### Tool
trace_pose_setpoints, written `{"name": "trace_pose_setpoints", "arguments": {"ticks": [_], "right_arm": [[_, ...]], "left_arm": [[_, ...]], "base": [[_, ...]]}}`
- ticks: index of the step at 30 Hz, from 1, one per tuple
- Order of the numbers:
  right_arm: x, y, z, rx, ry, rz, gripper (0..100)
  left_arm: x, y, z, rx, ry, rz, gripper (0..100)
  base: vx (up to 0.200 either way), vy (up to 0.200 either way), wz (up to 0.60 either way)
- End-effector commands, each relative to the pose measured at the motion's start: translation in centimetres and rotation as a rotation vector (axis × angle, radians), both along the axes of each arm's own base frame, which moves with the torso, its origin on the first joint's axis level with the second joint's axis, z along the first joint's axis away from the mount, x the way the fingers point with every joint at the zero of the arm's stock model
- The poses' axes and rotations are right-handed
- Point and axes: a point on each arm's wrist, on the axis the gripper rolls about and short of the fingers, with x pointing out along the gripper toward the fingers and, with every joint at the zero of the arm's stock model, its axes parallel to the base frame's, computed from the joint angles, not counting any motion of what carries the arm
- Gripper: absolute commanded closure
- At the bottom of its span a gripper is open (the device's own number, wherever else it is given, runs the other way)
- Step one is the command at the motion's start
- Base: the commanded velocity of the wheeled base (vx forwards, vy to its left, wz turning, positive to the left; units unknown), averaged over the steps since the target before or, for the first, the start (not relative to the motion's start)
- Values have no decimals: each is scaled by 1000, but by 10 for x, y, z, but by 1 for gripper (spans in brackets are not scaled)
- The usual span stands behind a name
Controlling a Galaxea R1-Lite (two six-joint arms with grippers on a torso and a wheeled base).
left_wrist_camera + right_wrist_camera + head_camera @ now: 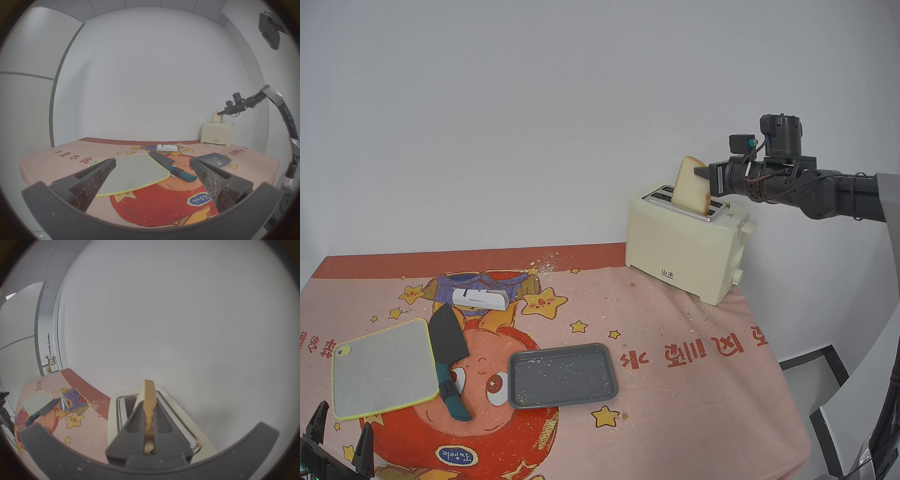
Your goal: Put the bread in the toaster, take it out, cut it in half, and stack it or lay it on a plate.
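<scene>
- the toaster (pixel 684 247) is sitting at the far right corner of the desk (pixel 706 387), which is wearing a pink cartoon cloth (pixel 650 325).
- the bread (pixel 691 185) is standing on edge in one of the toaster's two slots, sticking well up out of it and leaning a little.
- the right gripper (pixel 705 175) is hanging level over the toaster's top and grasping the bread, its fingers (pixel 136 422) clenching the slice's right-hand edge from both sides.
- the left gripper (pixel 152 162) is hovering released at the near left corner, jaws spread wide, touching nothing.
- the board (pixel 384 367) is lying flat near the left edge, toward the near side.
- the knife (pixel 449 359) is lying just beside the board's right side, blade pointing to the far edge and touching the board's rim, teal handle pointing to the near edge.
- the plate (pixel 562 375), a grey tray, is sitting mid-desk, right of the knife, with crumbs scattering over it.
- a white stand (pixel 481 299) is resting beyond the knife, toward the far edge.
- crumbs are lying on the cloth near the far edge, left of the toaster.
</scene>
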Motion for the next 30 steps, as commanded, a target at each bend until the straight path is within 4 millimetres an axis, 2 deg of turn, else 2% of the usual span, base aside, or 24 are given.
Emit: {"name": "trace_pose_setpoints", "arguments": {"ticks": [1,5,6,7,9,12,13,17,19,20,21,22,23,24,26,27,30], "right_arm": [[-48,-3,65,43,-103,26,100],[-82,5,92,96,-108,64,100],[-82,5,92,96,-108,64,100],[-102,11,104,135,-88,83,100],[-118,14,110,155,-52,73,100],[-128,18,109,159,-10,54,100],[-137,21,100,166,45,25,100],[-149,29,74,218,180,-4,100],[-149,29,74,218,180,-4,100],[-157,37,45,273,319,-25,100],[-162,39,35,291,360,-29,100],[-163,40,33,294,365,-27,100],[-170,45,14,318,423,-28,100],[-172,47,3,328,446,-30,100],[-175,49,-16,353,459,-28,100],[-175,49,-18,355,459,-28,100],[-177,48,-45,490,385,-4,100]], "left_arm": [[1,0,-5,-1,15,0,0],[1,0,-5,-1,15,0,0],[1,0,-5,-1,15,0,0],[1,0,-5,-1,15,-1,0],[1,0,-5,-1,15,-1,0],[1,0,-5,-1,15,0,0],[1,0,-5,-1,15,-1,0],[1,0,-5,-1,15,0,0],[1,0,-5,-1,15,0,0],[1,0,-5,-1,15,-1,0],[1,0,-5,-1,15,0,0],[1,0,-5,-1,15,-1,0],[1,0,-5,-1,15,2,0],[1,0,-5,-1,15,2,0],[1,0,-5,-1,15,0,0],[1,0,-5,-1,15,-1,0],[1,0,-5,-1,15,0,0]], "base": [[0,0,0],[0,0,0],[0,0,0],[0,0,0],[0,0,0],[0,0,0],[0,0,0],[0,0,0],[0,0,0],[0,0,0],[0,0,0],[0,0,0],[0,0,0],[0,0,0],[0,0,0],[0,0,0],[0,0,0]]}}
